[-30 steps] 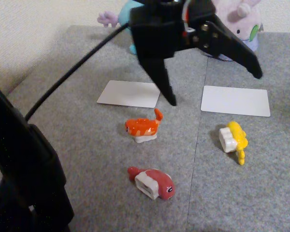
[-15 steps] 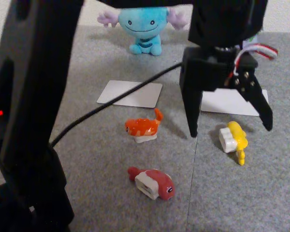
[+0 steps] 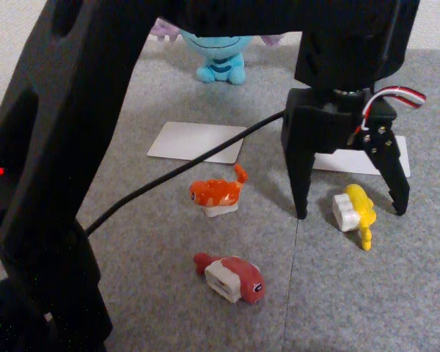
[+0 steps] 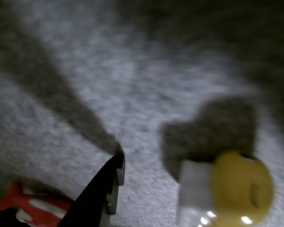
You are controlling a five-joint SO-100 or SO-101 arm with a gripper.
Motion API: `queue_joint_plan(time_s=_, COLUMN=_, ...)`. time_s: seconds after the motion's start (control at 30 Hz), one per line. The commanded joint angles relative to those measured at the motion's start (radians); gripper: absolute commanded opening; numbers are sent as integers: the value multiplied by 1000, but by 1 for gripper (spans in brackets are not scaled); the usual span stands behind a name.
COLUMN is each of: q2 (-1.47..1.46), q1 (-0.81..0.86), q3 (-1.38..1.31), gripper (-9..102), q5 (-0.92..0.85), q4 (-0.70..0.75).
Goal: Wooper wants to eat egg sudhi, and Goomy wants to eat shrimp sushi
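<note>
Currently the gripper (image 3: 350, 213) had its jaws spread wide, holding nothing, straddling the egg sudhi (image 3: 354, 210) on the grey surface (image 3: 169, 95). Shrimp sushi (image 3: 218, 194) lay well apart to its left in the fixed view.

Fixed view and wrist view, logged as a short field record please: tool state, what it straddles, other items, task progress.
tool: open, fingertips low, one on each side of the egg sushi
egg sushi: yellow, on the grey mat; blurred in the wrist view
shrimp sushi: orange, left of the tool in the fixed view
red-pink sushi: nearest the camera
white cards: two, behind the sushi
Wooper: at the back, partly hidden by the arm
progress: nothing gripped yet
</note>
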Motion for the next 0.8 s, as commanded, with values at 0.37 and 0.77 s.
queue_joint_plan(time_s=0.37, q2=5, q1=44, q3=-23, gripper=24, q5=-8, q4=15)
queue_joint_plan(time_s=0.77, q2=15, q1=46, q3=-23, gripper=9, q5=-6, q4=15)
